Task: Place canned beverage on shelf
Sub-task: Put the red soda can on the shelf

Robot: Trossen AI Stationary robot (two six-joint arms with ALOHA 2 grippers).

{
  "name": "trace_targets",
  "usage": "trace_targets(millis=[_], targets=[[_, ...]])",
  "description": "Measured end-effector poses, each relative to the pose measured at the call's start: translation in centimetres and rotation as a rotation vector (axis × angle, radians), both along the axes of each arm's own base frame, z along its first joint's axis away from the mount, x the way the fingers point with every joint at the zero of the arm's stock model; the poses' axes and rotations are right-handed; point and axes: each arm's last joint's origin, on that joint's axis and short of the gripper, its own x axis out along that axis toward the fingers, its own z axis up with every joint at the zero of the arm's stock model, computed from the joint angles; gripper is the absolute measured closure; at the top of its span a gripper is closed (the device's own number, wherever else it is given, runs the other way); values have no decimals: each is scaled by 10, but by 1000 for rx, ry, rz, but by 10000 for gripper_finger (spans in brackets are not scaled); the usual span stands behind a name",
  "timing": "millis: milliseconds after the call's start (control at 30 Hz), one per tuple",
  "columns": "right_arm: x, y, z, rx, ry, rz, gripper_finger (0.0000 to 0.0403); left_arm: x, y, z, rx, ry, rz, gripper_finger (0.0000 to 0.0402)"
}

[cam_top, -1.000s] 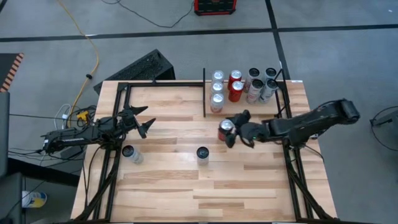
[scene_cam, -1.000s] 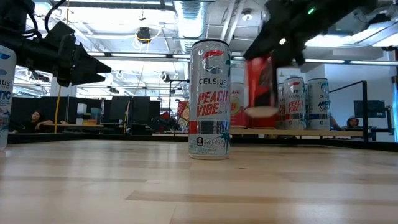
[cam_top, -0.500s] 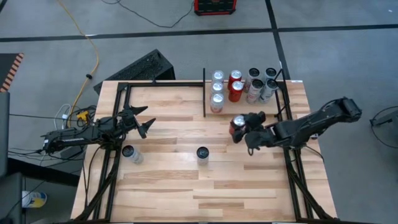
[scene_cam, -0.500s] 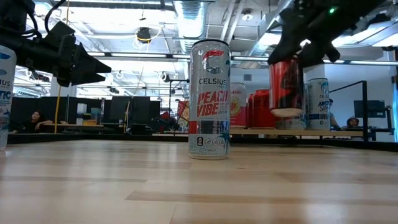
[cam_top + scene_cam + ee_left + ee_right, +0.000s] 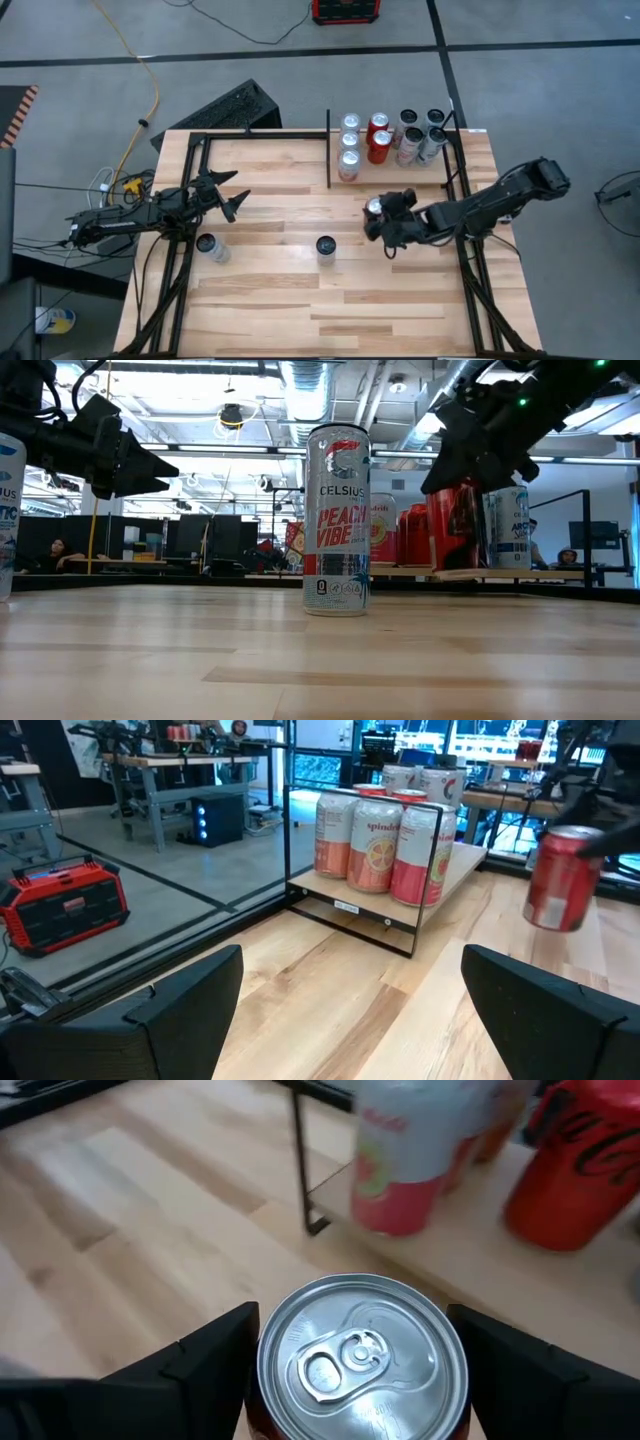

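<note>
Bench (image 5: pixel 300 300): light wooden planks, black frame.
Shelf (image 5: pixel 400 170): far right corner section behind a black divider bar (image 5: pixel 328 150), holding upright cans (image 5: pixel 390 140) in rows.
Right claw (image 5: pixel 383 222): just in front of the shelf, fingers clamped either side of a red can (image 5: pixel 360 1365), upright; whether its base touches the wood is unclear.
Left claw (image 5: pixel 232 197): near the left edge, fingers spread, holding nothing.
Celsius can (image 5: pixel 337 520): upright, mid-bench.
White can (image 5: pixel 209 245): upright, near the left claw.
</note>
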Motion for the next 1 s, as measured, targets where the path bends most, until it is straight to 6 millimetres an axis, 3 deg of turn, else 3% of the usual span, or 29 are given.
trace_targets(millis=[400, 1000], targets=[[13, 20, -18, -56, 4, 45, 72, 0, 0, 0, 0, 0, 0, 40], [19, 25, -12, -119, 9, 119, 26, 0, 0, 0, 0, 0, 0, 40]])
